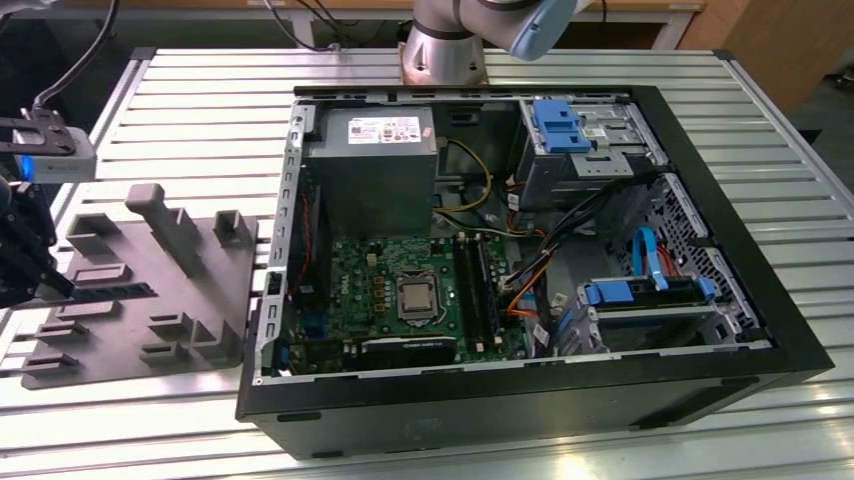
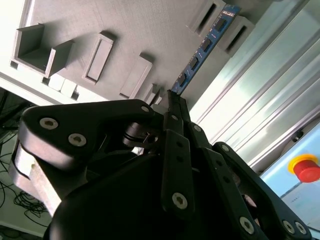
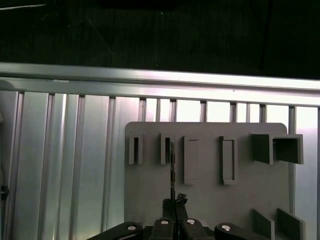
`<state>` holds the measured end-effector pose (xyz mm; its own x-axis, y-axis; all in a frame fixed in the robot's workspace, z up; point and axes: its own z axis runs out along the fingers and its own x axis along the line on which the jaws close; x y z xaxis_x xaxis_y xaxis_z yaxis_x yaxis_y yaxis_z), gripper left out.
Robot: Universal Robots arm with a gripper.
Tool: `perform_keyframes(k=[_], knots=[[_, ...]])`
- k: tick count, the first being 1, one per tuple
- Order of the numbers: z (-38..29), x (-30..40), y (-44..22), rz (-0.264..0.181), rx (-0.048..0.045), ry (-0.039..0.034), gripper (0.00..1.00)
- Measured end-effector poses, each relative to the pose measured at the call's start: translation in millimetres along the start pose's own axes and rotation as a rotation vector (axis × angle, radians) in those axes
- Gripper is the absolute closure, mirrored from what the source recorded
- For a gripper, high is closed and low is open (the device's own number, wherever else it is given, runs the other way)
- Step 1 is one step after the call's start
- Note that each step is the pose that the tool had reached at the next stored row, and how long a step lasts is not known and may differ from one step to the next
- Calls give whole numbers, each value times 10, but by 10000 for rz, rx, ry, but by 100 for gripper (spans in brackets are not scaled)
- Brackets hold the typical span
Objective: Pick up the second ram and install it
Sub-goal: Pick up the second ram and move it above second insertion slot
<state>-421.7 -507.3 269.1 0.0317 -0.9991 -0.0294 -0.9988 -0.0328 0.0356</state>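
Claw (image 2: 172,100) clamped shut on near end of second ram (image 2: 205,47), contact half hidden behind black linkage. Mere edge-on sliver in first wrist view. Thin bluish board, row of black chips, held on edge in the air above grey holder tray (image 2: 140,25).

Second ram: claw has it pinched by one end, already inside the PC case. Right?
Not quite. The claw does pinch the second ram by one end, but at the grey holder tray, outside the PC case, on the exterior view's left. The exterior view shows it.
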Motion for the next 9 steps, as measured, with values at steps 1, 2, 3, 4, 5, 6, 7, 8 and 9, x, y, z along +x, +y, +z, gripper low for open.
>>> perform_keyframes(k=[1,2,3,4,5,6,7,8,9], knots=[[-9,-1,1,0,3,0,88],[-19,-1,1,0,5,0,88],[-29,-1,1,0,8,-1,88],[-39,-1,2,1,9,0,88],[-48,-2,3,0,12,0,88],[-56,-2,3,0,15,0,88],[-65,-2,3,0,17,0,88],[-76,-3,4,0,18,1,88],[-86,-3,5,0,21,1,88]])
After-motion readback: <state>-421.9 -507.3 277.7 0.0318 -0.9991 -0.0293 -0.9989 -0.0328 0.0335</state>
